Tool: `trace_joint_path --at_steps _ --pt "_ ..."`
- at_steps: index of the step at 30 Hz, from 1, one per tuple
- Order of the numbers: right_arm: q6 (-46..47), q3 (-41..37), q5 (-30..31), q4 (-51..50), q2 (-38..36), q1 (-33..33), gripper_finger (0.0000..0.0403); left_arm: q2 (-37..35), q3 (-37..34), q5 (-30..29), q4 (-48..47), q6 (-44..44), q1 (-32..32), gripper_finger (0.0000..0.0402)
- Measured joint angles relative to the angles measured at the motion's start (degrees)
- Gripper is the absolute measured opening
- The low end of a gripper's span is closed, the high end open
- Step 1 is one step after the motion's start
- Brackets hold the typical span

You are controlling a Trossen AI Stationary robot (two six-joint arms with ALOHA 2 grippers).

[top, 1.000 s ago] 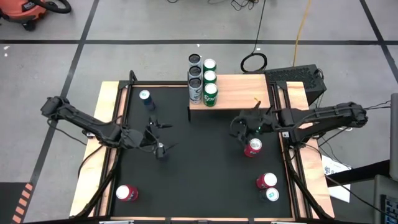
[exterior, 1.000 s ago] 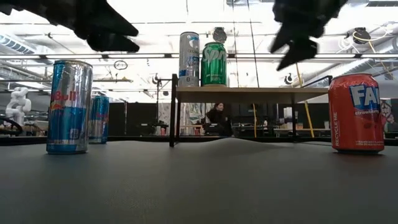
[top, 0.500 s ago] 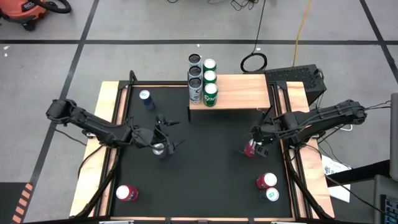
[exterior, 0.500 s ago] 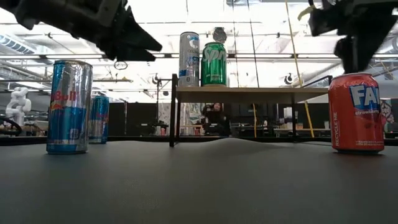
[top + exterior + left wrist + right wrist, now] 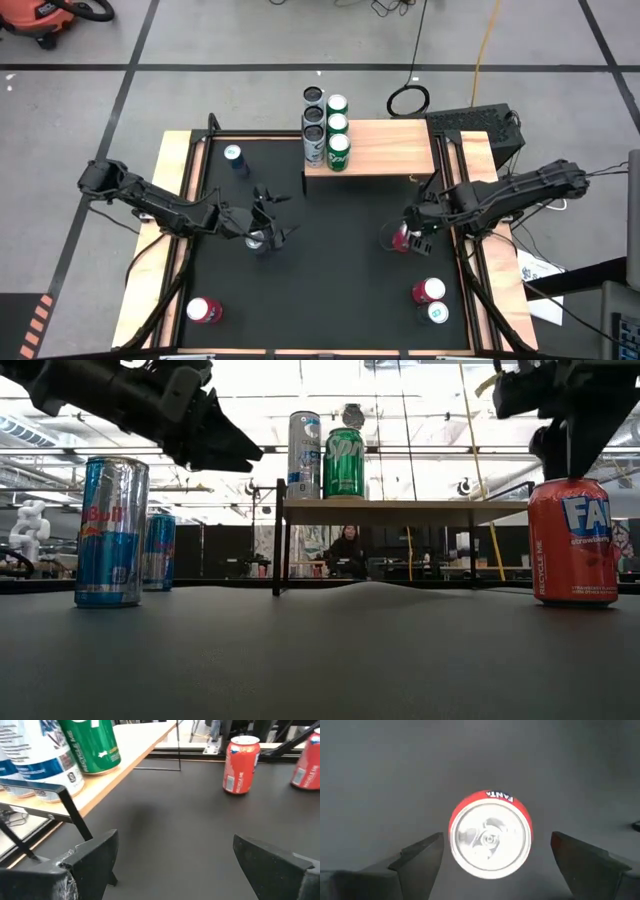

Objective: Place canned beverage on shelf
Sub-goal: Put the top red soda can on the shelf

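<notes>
A red Fanta can (image 5: 490, 836) stands upright on the black table, right of centre (image 5: 398, 243). My right gripper (image 5: 495, 851) hangs open just above it (image 5: 560, 458), pointing down, one finger on either side of the can top, touching nothing. My left gripper (image 5: 279, 214) is open above the table's left half, beside and above an upright Red Bull can (image 5: 110, 530), and points level toward the table's right edge. The shelf (image 5: 385, 148) stands at the far edge on thin black legs. Several cans (image 5: 336, 125) stand on its left end.
A small blue can (image 5: 233, 155) stands at the far left. One red can (image 5: 204, 311) is at the near left. Another red can (image 5: 428, 291) and a teal-topped can (image 5: 437, 312) are at the near right. Wooden rails (image 5: 178, 180) border the table. The shelf's right half is bare.
My right gripper has tipped from pointing leftward to pointing down and has come over the Fanta can, sinking a little. My left gripper has gone toward the table's right edge and slightly down, past the Red Bull can. Both stay open; no can has moved.
</notes>
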Motion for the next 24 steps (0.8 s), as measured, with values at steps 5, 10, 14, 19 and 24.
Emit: trace_joint_path --at_steps 5,10,14,19,24 --pt "-0.21 -1.97 -0.62 0.52 2.22 -0.02 0.0354 0.0 0.0 0.69 -0.02 -0.02 0.0 0.0393" --pt "-0.06 -2.62 -0.54 1.15 5.14 -0.02 0.0353 0.0 0.0 0.71 0.02 -0.02 0.0 0.0393" --pt "0.8 -2.62 -0.76 1.55 6.91 -0.02 0.0336 0.09 0.0 0.71 0.38 -0.13 0.0 0.0393" --pt "1.74 -2.6 -0.84 4.44 7.41 -0.02 0.0277 2.65 0.0 0.71 5.26 0.16 0.0 0.0393" --pt "3.19 -1.42 -0.51 10.04 7.58 -0.04 0.0276 8.24 -0.07 3.57 12.95 1.81 0.89 0.0393"
